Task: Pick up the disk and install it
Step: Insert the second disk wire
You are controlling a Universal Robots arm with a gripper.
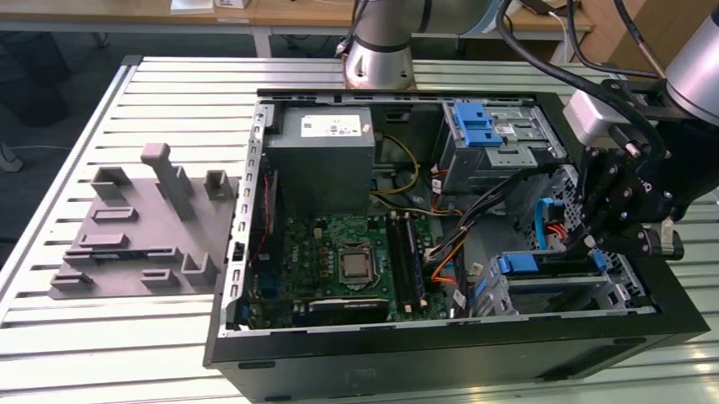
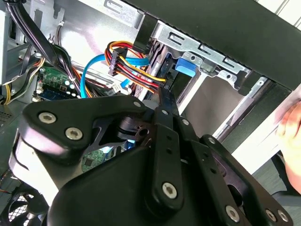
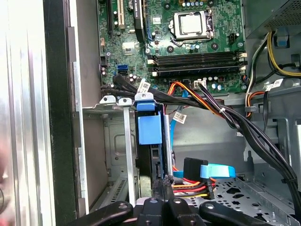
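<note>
Claw narrow, fingertips closed together at the rear edge of the disk, which stands on edge in the drive bay directly ahead; beside the fingertips, power connector; beyond, motherboard with CPU socket

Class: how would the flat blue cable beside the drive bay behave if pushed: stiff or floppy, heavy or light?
The blue cable probably bends easily: it curves in the second wrist view. Thin and flat, likely light. Seemingly plugged into a black connector, it should swing, not slide.
</note>
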